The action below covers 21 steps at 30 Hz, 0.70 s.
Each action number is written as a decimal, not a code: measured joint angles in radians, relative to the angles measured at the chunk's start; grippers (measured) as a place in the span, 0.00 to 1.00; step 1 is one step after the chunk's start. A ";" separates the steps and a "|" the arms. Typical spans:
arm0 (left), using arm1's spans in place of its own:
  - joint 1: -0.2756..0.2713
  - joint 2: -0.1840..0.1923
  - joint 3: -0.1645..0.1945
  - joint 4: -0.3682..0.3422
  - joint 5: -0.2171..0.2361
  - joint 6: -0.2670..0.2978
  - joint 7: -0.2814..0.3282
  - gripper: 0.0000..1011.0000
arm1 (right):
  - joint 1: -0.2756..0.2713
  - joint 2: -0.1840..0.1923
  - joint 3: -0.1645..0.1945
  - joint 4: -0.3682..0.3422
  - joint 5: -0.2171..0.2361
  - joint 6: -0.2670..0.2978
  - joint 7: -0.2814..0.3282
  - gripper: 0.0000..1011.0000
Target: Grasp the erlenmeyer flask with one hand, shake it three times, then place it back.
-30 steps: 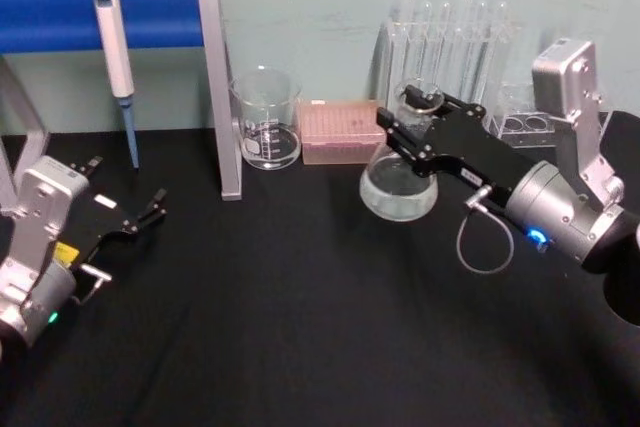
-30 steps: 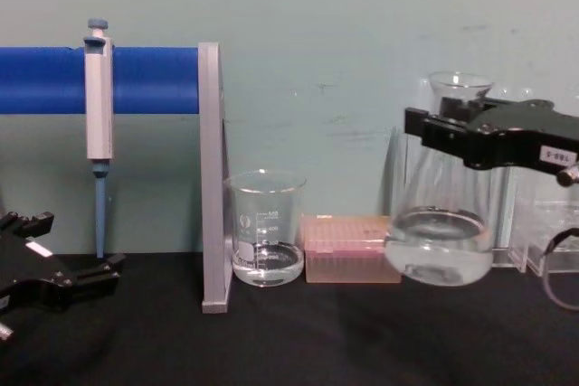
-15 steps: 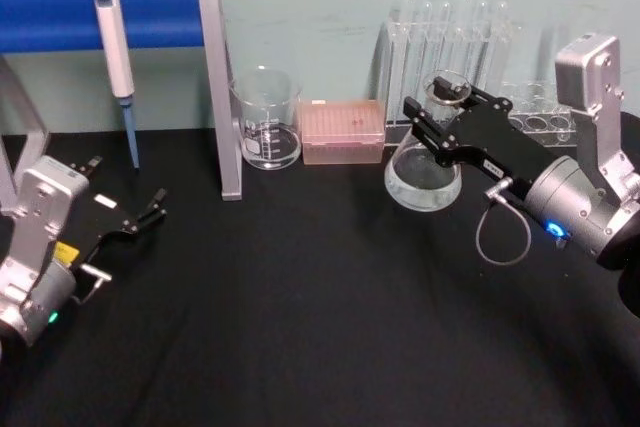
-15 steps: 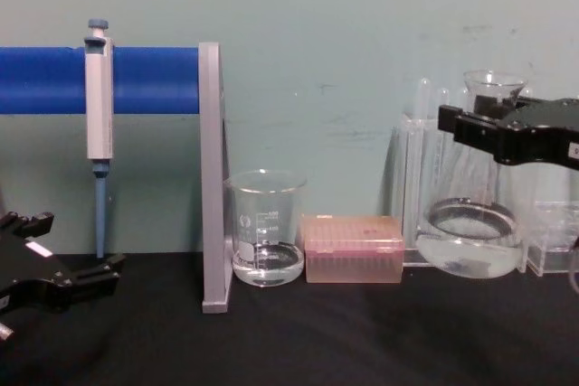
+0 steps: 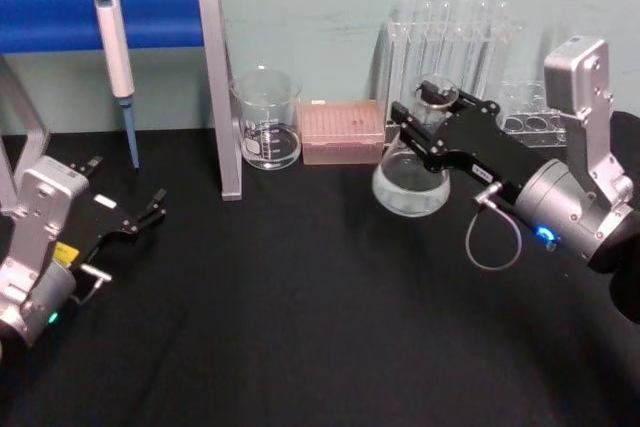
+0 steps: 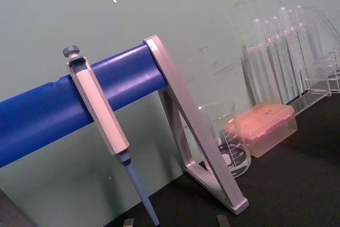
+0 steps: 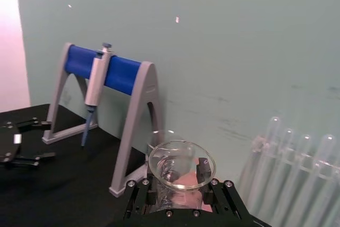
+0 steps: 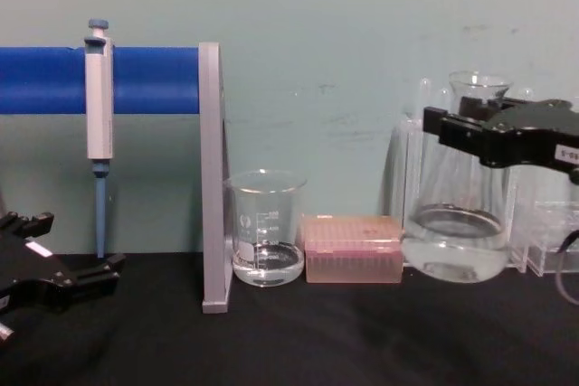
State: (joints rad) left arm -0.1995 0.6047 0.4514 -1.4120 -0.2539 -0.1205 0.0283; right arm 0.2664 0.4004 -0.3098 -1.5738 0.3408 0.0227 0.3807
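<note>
The erlenmeyer flask (image 5: pixel 410 185) is clear glass with a little clear liquid in its wide base. It hangs upright just above the black table, in front of the test tube rack. My right gripper (image 5: pixel 428 115), the hand, is shut on the flask's neck below the flared rim. From the chest the flask (image 8: pixel 455 237) shows at the right with the right gripper (image 8: pixel 452 133) across its neck. The right wrist view looks down into the flask's rim (image 7: pixel 181 164) between the black fingers (image 7: pixel 139 195). My left gripper (image 5: pixel 128 181) rests open at the table's left, holding nothing.
A glass beaker (image 5: pixel 266 119) and a pink tip box (image 5: pixel 342 131) stand left of the flask. The test tube rack (image 5: pixel 450 37) is right behind it. A pipette (image 5: pixel 115 42) hangs on the blue-barred stand (image 5: pixel 215 87) at the back left. The table's front half is bare black cloth.
The right gripper swung the flask to the right and then back toward the left, with the liquid sloshing. The left arm has not moved.
</note>
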 joint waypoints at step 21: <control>0.000 0.000 0.000 0.000 0.000 0.000 0.000 0.99 | -0.005 -0.001 -0.086 -0.050 0.030 0.005 0.080 0.45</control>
State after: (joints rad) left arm -0.1996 0.6047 0.4514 -1.4119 -0.2539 -0.1205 0.0283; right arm 0.2617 0.3998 -0.3961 -1.6241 0.3704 0.0276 0.4607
